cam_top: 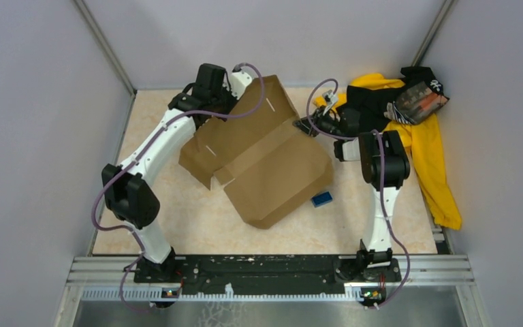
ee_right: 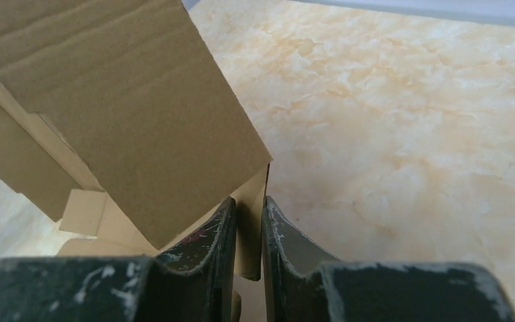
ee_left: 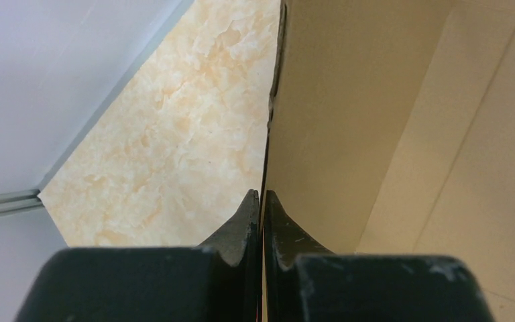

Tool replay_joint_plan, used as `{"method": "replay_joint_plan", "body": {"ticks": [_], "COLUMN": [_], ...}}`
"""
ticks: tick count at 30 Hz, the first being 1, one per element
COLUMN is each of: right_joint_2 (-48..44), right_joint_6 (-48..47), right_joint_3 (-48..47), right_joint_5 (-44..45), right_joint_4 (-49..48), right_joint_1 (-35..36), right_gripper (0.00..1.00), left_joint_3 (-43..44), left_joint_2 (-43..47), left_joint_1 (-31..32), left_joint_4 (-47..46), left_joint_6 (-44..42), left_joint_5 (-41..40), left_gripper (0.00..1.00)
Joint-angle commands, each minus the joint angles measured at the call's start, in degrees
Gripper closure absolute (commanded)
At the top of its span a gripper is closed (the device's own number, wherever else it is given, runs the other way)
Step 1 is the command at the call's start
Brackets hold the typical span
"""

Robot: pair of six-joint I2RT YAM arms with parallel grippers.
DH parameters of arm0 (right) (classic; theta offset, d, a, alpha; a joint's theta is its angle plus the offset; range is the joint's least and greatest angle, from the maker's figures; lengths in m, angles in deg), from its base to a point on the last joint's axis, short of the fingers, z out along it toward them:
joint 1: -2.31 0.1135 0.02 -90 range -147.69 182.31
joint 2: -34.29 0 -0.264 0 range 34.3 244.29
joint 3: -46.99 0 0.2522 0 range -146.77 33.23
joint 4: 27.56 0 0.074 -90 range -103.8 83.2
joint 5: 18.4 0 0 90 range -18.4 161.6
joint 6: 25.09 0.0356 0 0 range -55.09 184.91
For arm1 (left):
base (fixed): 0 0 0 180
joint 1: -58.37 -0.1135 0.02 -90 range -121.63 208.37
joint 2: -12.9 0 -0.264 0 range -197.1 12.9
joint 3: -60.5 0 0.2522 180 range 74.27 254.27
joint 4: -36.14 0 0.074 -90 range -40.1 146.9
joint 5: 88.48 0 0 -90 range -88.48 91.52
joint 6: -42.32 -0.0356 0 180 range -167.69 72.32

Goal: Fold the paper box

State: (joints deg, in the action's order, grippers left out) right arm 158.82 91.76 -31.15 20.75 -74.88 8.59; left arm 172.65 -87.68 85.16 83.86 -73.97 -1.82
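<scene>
Overhead, wrist close-ups; common paper box (cam_top: 272, 170)

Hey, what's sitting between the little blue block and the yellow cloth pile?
The right arm rises between the blue block and the yellow cloth; otherwise bare table. The top view shows it.

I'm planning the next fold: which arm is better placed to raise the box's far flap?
Left, probably: the left gripper is shut on the far flap edge of the paper box; the right gripper is closing on a side edge, better for steadying.
</scene>
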Motion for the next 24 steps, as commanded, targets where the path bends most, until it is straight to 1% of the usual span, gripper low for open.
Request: {"method": "replay_joint_plan", "body": {"ticks": [1, 5, 9, 14, 18, 24], "right_joint_2": [-9.52, -14.22, -18.06, -22.57, -25.43, -27.35], "right_joint_6": [-8.04, -13.29, -17.28, -24.44, -28.4, -28.6], "right_joint_3": [3.06, 6.49, 9.54, 11.99, 14.43, 18.34], "right_joint_5": [3.85, 9.04, 13.32, 19.11, 24.25, 28.31], "right_joint_4": [-1.18, 2.36, 4.55, 10.0, 11.7, 10.36], "right_joint_1": [1.94, 3.34, 5.4, 8.89, 11.38, 12.78], "right_gripper": [0.85, 0.89, 0.89, 0.9, 0.92, 0.93], "left_joint_3": [4.97, 6.81, 8.62, 11.76, 13.96, 14.84], "left_joint_2": [-1.78, -3.37, -5.21, -7.56, -9.24, -10.37], "left_joint_1": [-1.06, -1.64, -2.15, -3.2, -4.56, -6.82], "left_joint_4": [1.56, 3.24, 4.54, 6.99, 9.25, 10.61], "left_joint_6": [3.91, 5.25, 6.68, 8.62, 10.69, 13.31], "left_joint_5": [4.64, 5.27, 5.22, 4.74, 5.22, 6.52], "left_gripper": [0.93, 0.91, 0.89, 0.89, 0.88, 0.88]}}
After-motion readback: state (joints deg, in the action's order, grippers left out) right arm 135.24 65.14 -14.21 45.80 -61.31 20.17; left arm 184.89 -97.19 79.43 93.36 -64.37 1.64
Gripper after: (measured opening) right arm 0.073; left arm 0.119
